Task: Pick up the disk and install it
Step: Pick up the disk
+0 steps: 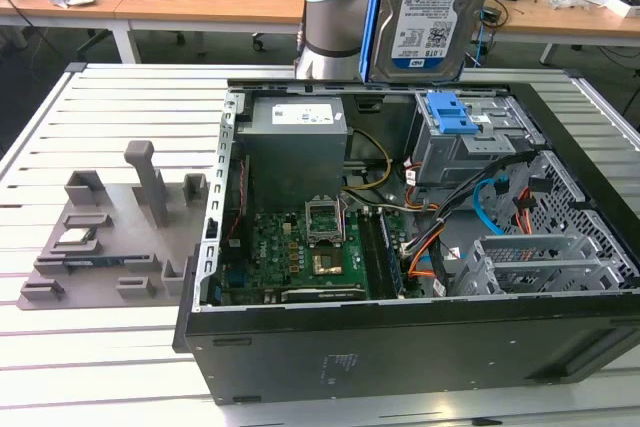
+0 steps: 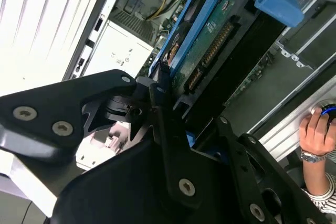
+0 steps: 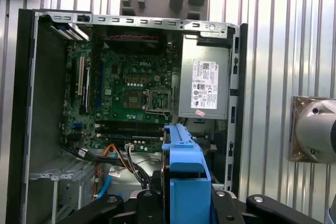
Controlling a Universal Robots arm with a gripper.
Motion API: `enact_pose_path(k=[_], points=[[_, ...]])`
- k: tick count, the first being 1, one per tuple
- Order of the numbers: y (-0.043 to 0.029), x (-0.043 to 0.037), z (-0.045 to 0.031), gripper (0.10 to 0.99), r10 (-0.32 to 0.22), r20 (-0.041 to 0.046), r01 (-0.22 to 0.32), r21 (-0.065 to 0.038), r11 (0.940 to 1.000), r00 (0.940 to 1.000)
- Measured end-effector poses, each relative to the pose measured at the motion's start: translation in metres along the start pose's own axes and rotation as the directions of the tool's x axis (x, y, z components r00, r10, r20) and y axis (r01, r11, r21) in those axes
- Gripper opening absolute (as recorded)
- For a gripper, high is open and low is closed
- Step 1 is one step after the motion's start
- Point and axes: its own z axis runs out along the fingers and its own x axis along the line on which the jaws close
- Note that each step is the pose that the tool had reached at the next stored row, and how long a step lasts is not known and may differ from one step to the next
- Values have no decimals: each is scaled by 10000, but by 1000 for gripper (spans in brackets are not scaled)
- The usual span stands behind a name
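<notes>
Slatted metal bench (image 1: 100, 97) is seen in the exterior view carrying an open computer case (image 1: 400, 347), above which the disk (image 1: 428, 27) is held upright; in the second wrist view the disk (image 2: 210, 45) is clamped between the black jaws; in the first wrist view the disk (image 3: 185, 182) is seen edge-on over the motherboard (image 3: 126, 93).

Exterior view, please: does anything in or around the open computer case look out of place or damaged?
Nothing looks damaged. The disk hangs upright above the computer case, clamped in the gripper, not yet installed.
</notes>
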Motion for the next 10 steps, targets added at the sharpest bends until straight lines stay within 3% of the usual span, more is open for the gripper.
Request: enact_pose_path(k=[10], points=[[11,202,0,365,0,1,0,0,10000,10000]])
